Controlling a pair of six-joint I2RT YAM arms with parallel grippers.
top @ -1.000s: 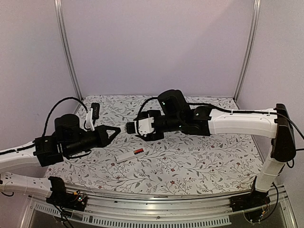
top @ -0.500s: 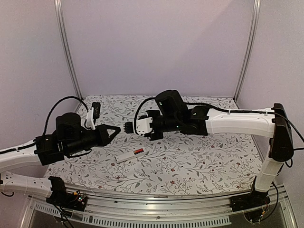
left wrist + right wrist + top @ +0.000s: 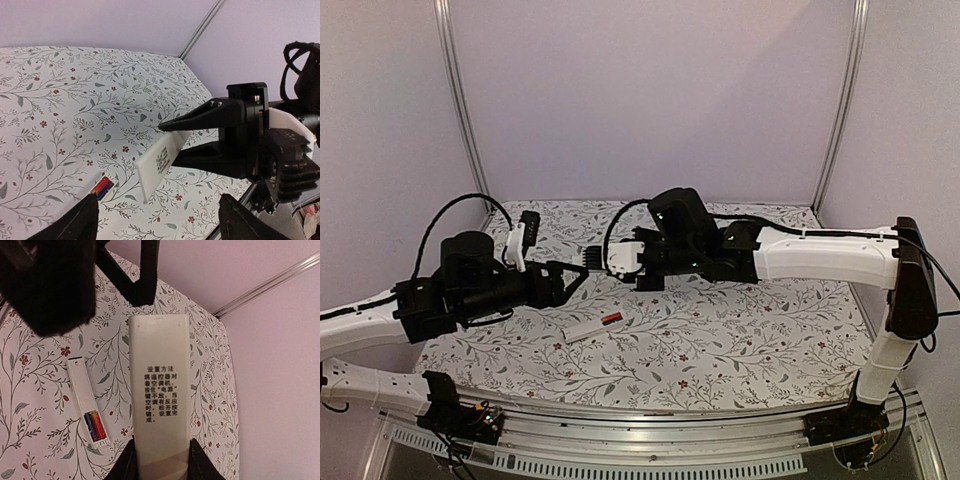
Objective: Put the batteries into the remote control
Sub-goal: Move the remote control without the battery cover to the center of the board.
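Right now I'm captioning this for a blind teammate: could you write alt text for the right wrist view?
The right arm's jaws pinch the near end of a flat white cover printed with Chinese text, above a floral tablecloth. Left of it lies the remote control, batteries in its open compartment; the left arm's dark jaws stand apart beyond the cover.

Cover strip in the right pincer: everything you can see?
The cover strip is a flat white plastic-looking rectangle, rounded corners, black Chinese print on one face. The right pincer clamps one short end; the rest juts out in air above the floral table. The open left pincer flanks its free end, apparently not touching.
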